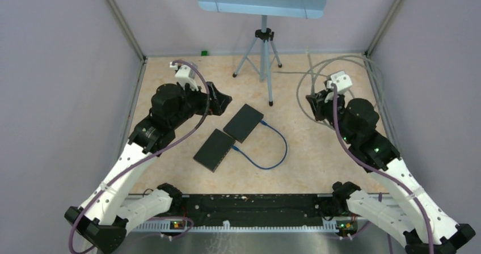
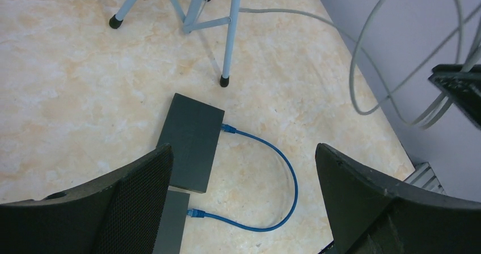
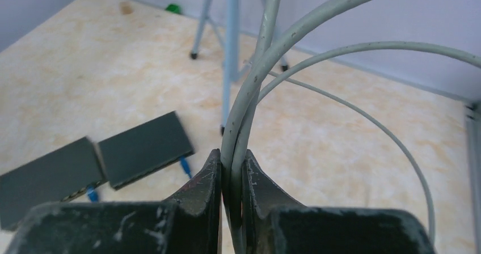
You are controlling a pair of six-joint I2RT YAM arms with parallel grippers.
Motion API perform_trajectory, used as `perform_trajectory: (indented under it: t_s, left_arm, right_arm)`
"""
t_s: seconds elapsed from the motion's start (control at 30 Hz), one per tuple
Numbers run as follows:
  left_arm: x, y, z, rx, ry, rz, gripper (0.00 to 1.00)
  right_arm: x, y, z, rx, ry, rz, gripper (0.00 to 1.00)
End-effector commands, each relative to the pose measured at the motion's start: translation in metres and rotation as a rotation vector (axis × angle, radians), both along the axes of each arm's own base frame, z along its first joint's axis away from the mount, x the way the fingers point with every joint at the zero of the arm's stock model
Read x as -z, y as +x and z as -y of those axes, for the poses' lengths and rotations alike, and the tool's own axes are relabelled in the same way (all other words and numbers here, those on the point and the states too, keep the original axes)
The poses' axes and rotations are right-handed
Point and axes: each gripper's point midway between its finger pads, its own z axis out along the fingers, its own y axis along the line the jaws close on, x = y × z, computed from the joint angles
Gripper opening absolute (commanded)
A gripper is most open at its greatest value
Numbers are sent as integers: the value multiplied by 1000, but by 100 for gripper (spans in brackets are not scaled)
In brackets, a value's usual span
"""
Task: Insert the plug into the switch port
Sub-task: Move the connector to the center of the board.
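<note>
Two flat dark switches (image 1: pixel 244 122) (image 1: pixel 214 149) lie mid-table, joined by a short blue cable (image 1: pixel 275 152) with a plug in each. In the left wrist view the far switch (image 2: pixel 192 140), near switch (image 2: pixel 170 225) and blue cable (image 2: pixel 292 191) lie below my left gripper (image 2: pixel 243 149), which is open and empty. My left gripper (image 1: pixel 218 104) hovers just left of the far switch. My right gripper (image 1: pixel 317 106) is shut on a looped grey cable (image 1: pixel 317 72); the right wrist view shows the jaws (image 3: pixel 231 155) pinching two strands of the grey cable (image 3: pixel 266 55). The grey cable's plug is hidden.
A blue-grey stand on a tripod (image 1: pixel 262 55) stands at the back centre, one foot (image 2: pixel 224 82) near the far switch. Grey walls close the left, right and back sides. A black rail (image 1: pixel 255 206) runs along the near edge. Both switches also show in the right wrist view (image 3: pixel 147 149).
</note>
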Motion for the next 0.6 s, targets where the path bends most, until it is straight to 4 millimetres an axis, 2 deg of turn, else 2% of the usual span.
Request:
perform_trajectory:
  t_s: [0.0,0.1,0.17,0.23,0.3,0.43,0.5,0.57]
  left_arm:
    - [-5,4,-1,-16,-21,15,99]
    - [-4,4,0,-13,-20,7,99]
    - [-3,3,-1,-14,-18,5,99]
    - [-1,3,-3,-24,-12,-1,99]
    - [-1,2,-5,-31,-8,-2,99]
    - [-2,2,-7,-38,-7,-1,99]
    - [-2,3,-6,-39,-9,-3,99]
    - [-1,3,-7,-44,-10,-8,99]
  right_arm:
    - [-32,15,58,343,4,45,0]
    - [-28,22,71,450,-6,11,0]
    - [-31,24,72,463,3,8,0]
    - [-40,21,55,355,20,38,0]
    - [-48,10,29,168,11,90,0]
    - [-56,-33,-22,-221,39,151,0]
    - [-54,-53,-38,-360,53,137,0]
    - [-45,-65,-48,-440,64,86,0]
